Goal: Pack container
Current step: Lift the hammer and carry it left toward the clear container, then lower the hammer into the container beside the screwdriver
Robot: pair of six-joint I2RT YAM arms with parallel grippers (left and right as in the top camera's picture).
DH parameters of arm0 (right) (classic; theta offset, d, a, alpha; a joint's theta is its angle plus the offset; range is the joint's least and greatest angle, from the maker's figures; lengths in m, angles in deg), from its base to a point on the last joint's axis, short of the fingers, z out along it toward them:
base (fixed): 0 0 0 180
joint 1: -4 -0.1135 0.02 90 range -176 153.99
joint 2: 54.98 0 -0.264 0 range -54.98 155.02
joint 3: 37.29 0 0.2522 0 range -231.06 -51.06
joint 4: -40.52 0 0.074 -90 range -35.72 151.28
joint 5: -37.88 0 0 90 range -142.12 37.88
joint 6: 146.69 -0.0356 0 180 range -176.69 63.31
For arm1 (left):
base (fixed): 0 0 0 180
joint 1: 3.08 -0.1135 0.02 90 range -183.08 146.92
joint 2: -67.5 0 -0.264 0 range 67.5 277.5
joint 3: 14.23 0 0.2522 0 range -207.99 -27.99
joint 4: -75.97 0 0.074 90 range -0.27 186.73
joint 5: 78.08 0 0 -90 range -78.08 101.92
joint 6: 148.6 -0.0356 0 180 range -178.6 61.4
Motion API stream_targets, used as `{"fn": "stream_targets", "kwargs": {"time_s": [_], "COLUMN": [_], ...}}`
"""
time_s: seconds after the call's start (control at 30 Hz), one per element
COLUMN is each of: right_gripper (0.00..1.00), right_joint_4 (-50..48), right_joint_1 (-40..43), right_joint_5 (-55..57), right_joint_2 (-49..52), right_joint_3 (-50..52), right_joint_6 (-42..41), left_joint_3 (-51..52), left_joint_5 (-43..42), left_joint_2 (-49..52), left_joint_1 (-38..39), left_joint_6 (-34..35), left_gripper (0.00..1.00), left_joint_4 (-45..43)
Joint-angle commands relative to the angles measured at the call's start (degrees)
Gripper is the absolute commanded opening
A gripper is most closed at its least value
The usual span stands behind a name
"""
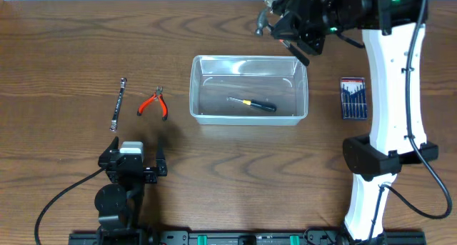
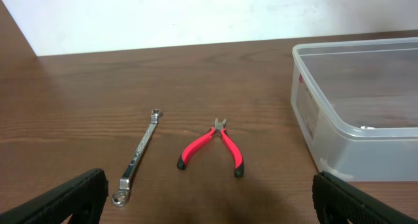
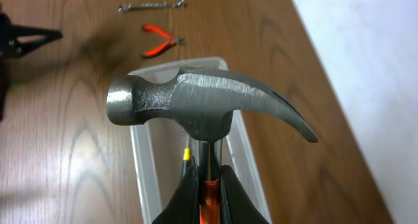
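The clear plastic container (image 1: 248,90) stands mid-table and holds a black-and-yellow screwdriver (image 1: 252,104). It also shows in the left wrist view (image 2: 353,113) and under the hammer in the right wrist view (image 3: 145,165). My right gripper (image 3: 210,178) is shut on the handle of a claw hammer (image 3: 196,103) and holds it in the air above the container's far right corner (image 1: 265,18). My left gripper (image 2: 209,204) is open and empty near the front left, short of the red pliers (image 2: 212,145) and the wrench (image 2: 138,155).
The wrench (image 1: 118,103) and red pliers (image 1: 153,103) lie left of the container. A blue-and-red screwdriver set case (image 1: 353,98) lies to its right, by the right arm's white upper link.
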Motion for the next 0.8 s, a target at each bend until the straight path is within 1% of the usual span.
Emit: {"fn": "stream_targets", "kwargs": {"time_s": [0.0,0.27,0.5,0.77], "right_gripper": [0.01,0.01,0.01,0.01], "right_joint_4": [-0.98,-7.04,-11.74,-15.87], "right_joint_1": [-0.90,-2.43,-4.00,-5.60], "right_joint_5": [-1.90,-1.22,-0.94,4.59], "right_joint_2": [-0.39,-0.39,-0.35,-0.35], "right_joint_3": [3.41,13.46,19.63,26.12], "right_joint_6": [2.03,2.01,1.99,1.97], "left_joint_3": [1.44,1.44,1.44,1.44], "left_joint_5": [0.44,0.44,0.44,0.44], "left_joint_2": [-0.35,-0.35,-0.35,-0.35], "left_joint_1": [-0.24,-0.24,-0.24,-0.24], "left_joint_6": [0.09,0.09,0.09,0.09], "left_gripper": [0.98,0.98,0.98,0.98], "left_joint_4": [0.48,0.48,0.48,0.48]}}
